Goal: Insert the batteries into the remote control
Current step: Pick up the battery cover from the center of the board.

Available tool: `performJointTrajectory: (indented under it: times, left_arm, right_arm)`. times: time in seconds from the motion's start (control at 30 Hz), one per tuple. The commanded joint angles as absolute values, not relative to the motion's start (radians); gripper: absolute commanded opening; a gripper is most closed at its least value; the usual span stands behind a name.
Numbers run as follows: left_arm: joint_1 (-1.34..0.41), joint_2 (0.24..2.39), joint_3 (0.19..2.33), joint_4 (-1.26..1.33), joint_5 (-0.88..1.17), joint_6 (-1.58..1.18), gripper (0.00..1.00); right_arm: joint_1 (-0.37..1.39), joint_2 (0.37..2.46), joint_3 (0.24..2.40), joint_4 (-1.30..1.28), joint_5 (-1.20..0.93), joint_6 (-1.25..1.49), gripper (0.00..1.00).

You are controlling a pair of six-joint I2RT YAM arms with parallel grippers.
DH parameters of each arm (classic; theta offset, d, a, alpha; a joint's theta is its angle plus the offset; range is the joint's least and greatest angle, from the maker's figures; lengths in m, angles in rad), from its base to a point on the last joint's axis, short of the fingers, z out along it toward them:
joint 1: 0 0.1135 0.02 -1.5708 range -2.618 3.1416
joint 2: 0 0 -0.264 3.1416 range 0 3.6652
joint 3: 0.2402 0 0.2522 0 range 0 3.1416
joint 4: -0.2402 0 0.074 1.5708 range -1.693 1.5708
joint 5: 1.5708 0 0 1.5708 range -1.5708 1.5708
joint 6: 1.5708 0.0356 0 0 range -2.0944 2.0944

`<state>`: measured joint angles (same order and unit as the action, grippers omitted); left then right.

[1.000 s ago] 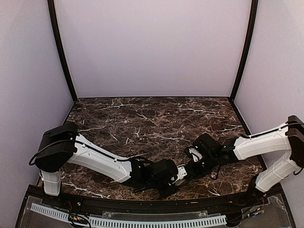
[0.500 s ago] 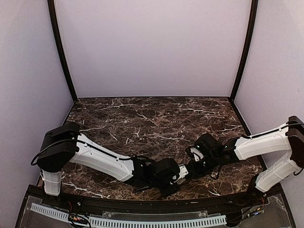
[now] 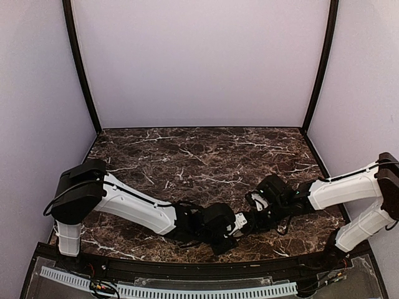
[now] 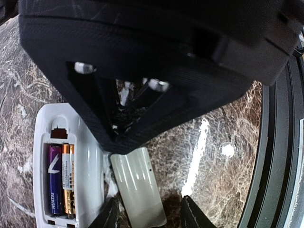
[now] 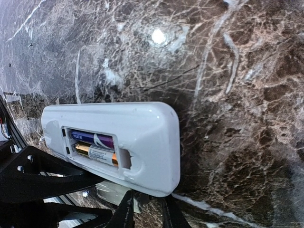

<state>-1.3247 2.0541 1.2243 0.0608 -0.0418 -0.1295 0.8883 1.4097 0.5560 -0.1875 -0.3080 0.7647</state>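
Left gripper [image 4: 151, 214], fingers spread, straddles the loose white cover [image 4: 137, 183]. Just beside one finger lies the remote control [image 4: 90, 190], back up, with both batteries [image 4: 61, 180] seated in its open bay. Right gripper [image 5: 146, 213] meets the remote's edge, grip not discernible. Loading appears complete. Next: pinch the cover and slide it squarely over the bay.

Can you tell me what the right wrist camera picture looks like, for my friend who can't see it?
A white remote control lies back up on a dark marble table, its battery bay open with two batteries side by side inside, one purple, one gold. A black robot part fills the bottom left corner.
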Motion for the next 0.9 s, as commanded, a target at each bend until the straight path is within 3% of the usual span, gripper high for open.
performJointTrajectory:
  times: [0.0,0.47,0.87]
  left_arm:
    - [-1.28,2.16,1.237,-0.003,-0.079,-0.194,0.43]
    - [-1.28,2.19,1.257,-0.02,-0.115,-0.163,0.35]
    - [-1.279,2.189,1.252,-0.031,-0.077,-0.124,0.08]
  right_arm:
    - [0.922,1.419,0.54,-0.148,-0.385,0.774,0.19]
    - [0.912,1.4,0.557,-0.199,-0.369,0.758,0.21]
    - [0.903,1.354,0.543,-0.21,-0.378,0.763,0.23]
